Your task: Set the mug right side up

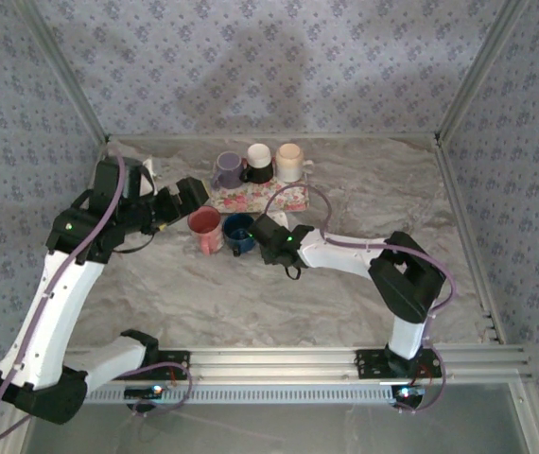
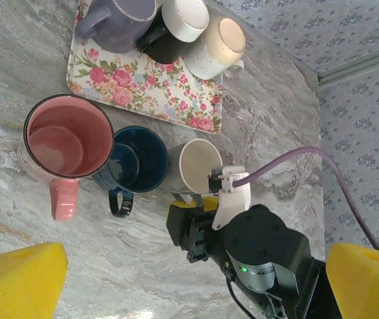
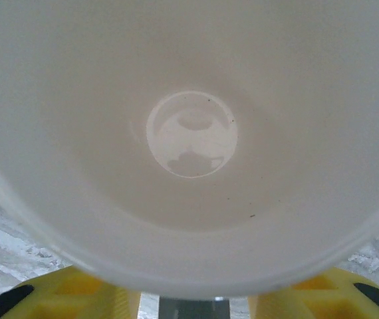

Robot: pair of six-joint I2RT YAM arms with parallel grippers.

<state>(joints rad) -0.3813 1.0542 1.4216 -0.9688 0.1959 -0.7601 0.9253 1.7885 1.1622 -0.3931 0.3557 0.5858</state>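
A pale grey mug [image 2: 199,165] stands mouth up on the marble table, right beside a dark blue mug [image 2: 136,159]. In the right wrist view its white inside [image 3: 189,133] looms very close. My right gripper [image 2: 193,203] sits at the mug's near side, low by the rim. Its yellow fingers [image 3: 70,296] stand apart on either side of a grey piece that looks like the handle. From above, the right gripper [image 1: 262,232] covers the mug. My left gripper [image 2: 189,279] hovers high over the scene, wide open and holding nothing.
A pink mug [image 2: 66,139] stands upright left of the blue one. Behind them a floral tray [image 2: 143,86] carries a purple mug [image 2: 120,23], a black and white mug [image 2: 179,20] and a cream mug [image 2: 219,43]. The frame's posts and walls border the table.
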